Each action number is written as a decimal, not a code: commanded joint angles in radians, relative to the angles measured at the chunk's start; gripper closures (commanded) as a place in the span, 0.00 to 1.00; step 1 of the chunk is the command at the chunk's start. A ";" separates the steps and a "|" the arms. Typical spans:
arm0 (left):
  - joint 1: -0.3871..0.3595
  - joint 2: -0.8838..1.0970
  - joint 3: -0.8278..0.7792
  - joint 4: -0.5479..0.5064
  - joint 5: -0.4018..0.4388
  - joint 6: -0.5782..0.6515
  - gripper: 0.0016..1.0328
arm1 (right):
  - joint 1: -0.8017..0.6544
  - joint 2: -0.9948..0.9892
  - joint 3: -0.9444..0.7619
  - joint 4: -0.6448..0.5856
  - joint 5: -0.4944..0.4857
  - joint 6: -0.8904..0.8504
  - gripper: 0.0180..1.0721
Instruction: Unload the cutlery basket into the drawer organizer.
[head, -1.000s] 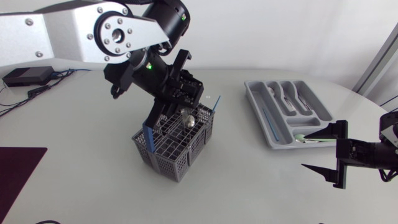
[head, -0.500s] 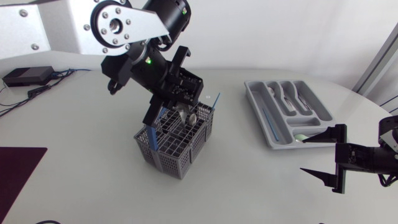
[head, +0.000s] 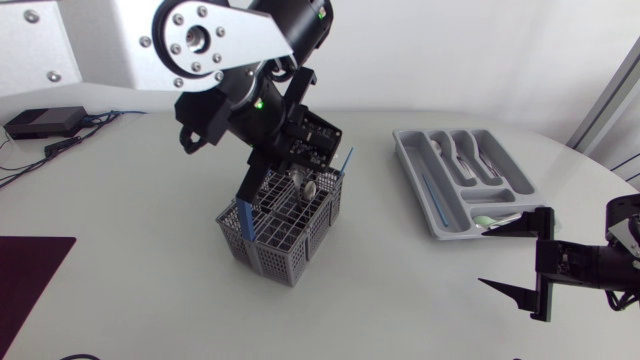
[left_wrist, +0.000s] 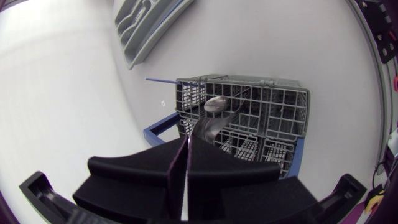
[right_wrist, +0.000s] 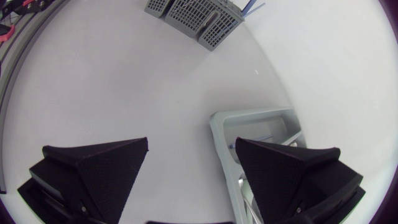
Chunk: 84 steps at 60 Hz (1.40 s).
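The grey cutlery basket (head: 272, 252) stands mid-table with a blue stick (head: 345, 162) leaning out of its far corner. My left gripper (head: 288, 172) hangs over it, shut on the head of a metal piece of cutlery. In the left wrist view the piece's head is at the closed fingertips (left_wrist: 185, 140), its handle pointing down into the basket (left_wrist: 286, 99). The grey drawer organizer (head: 415, 172) lies at the right with spoons, a blue stick and a green-tipped piece in it. My right gripper (head: 520, 262) stands open in front of the organizer (right_wrist: 225, 124), holding nothing.
A black box (head: 40, 122) with cables sits at the far left. A dark mat (head: 25, 275) lies at the left front edge. The basket (right_wrist: 193, 15) shows far ahead of the right gripper (right_wrist: 189, 165).
My left gripper has shut on the head of a metal piece of cutlery and shifted slightly up over the basket. The right gripper has drifted toward the table's front edge, still open.
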 joint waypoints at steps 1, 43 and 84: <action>-0.018 -0.030 0.048 -0.010 -0.021 -0.015 0.94 | 0.009 -0.023 -0.031 0.008 -0.012 -0.004 0.04; -0.120 -0.102 0.127 -0.108 -0.174 -0.047 0.94 | 0.023 -0.158 -0.108 -0.009 -0.021 -0.001 0.04; -0.189 -0.096 0.034 -0.108 -0.393 -0.306 0.94 | 0.270 -0.451 -0.142 0.020 -0.044 0.406 0.04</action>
